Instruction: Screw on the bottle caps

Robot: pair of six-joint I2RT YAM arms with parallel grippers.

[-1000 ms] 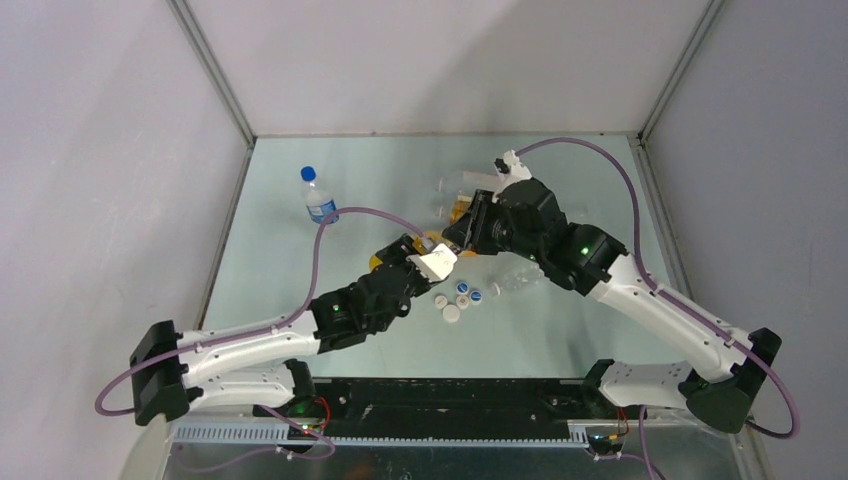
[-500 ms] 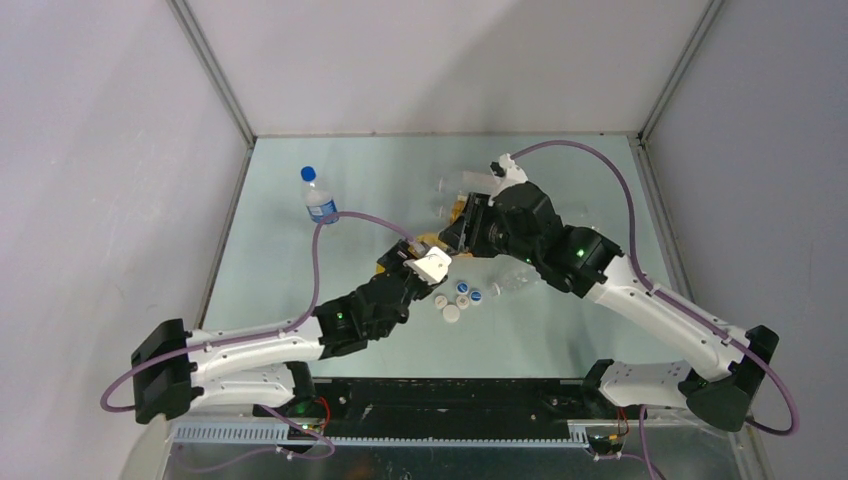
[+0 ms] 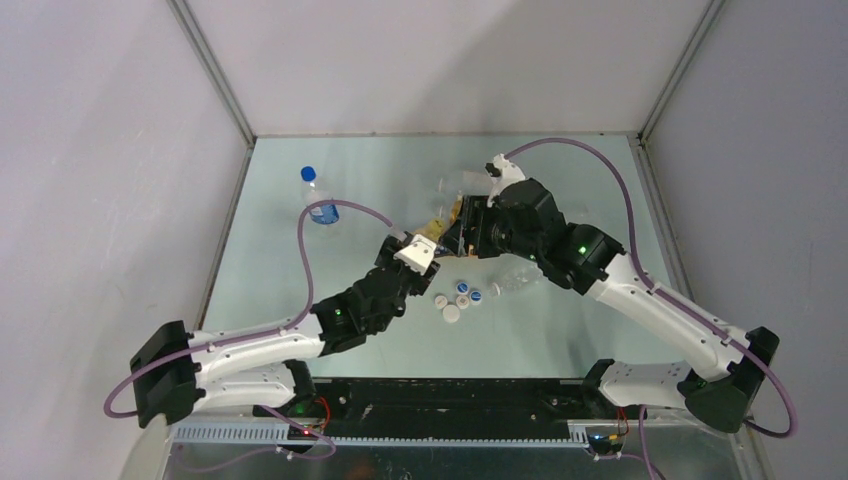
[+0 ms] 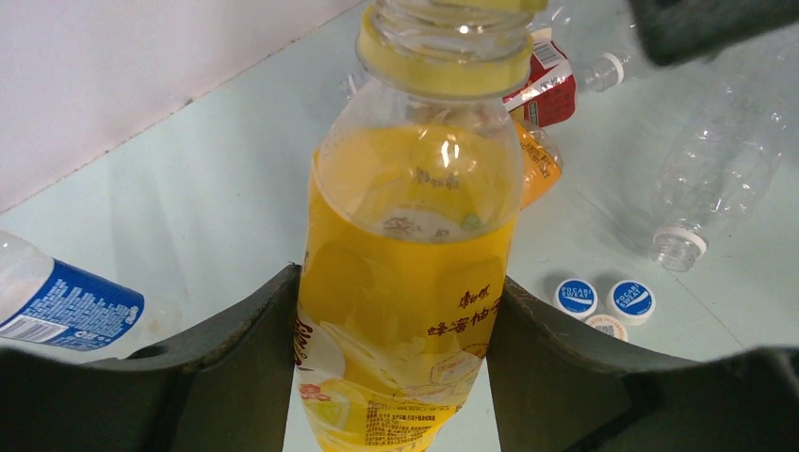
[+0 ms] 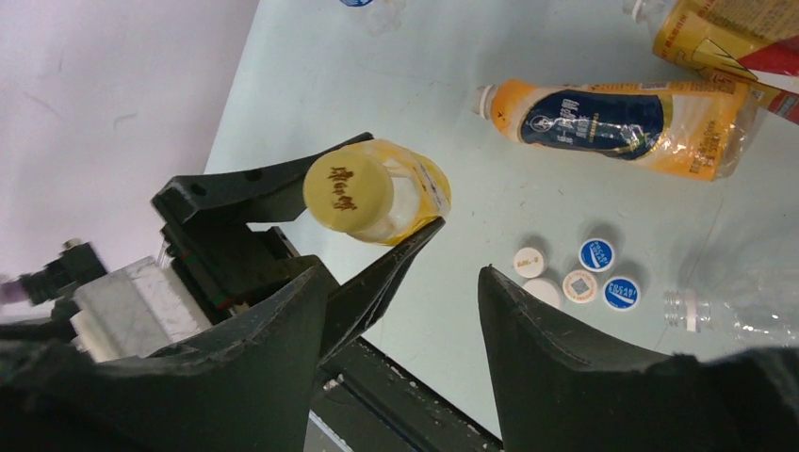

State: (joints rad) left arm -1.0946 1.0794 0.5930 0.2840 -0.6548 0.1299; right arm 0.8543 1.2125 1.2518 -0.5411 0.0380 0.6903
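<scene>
the left fingers grip the orange-yellow bottle by its body and hold it about upright above the pale green counter, left of the middle. its yellow cap sits on the neck. just to its right, the right fingers have let go in the last second: they were closed at the bottle's top, and now they stand parted and clear of the cap, with nothing between them, while the left arm has drawn the bottle a little to the left and away. the twisting on this bottle is probably not over; whether the cap is fully tight cannot be told from here. the bottle probably needs to be stood down before another is picked. around it, from the left: a clear bottle with a blue label stands at the far left, already wearing a blue cap, well apart from the arms. right of the held bottle, a cluster of loose caps, white and blue, lies near the middle. beyond them an orange bottle with a dark-blue label and a gold-and-red bottle lie on their sides. an uncapped clear bottle lies just right of the caps, close enough to be nudged during a reach for one.
</scene>
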